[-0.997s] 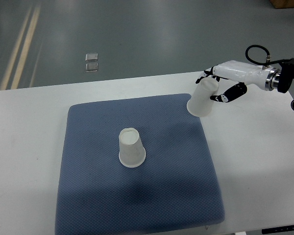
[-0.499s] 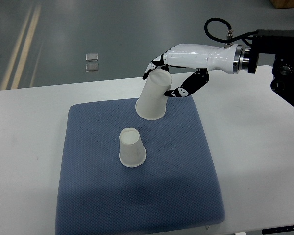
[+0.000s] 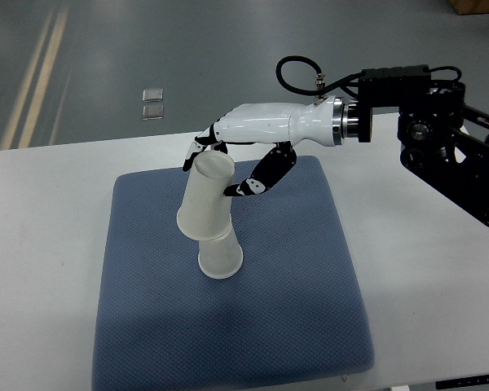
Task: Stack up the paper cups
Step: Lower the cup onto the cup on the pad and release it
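White worktop (image 3: 49,244) with a blue pad (image 3: 293,309) on it, nothing fancy. The right hand (image 3: 244,142) has its fingers (image 3: 257,175) wrapped around a tilted cup (image 3: 204,199), whose open end sits right over the top of an upside-down cup (image 3: 220,257) mid-pad.

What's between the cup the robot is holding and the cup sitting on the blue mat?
Nothing. In the top view the held cup is tilted with its open mouth overlapping the top of the standing cup, so no blue mat shows between them.
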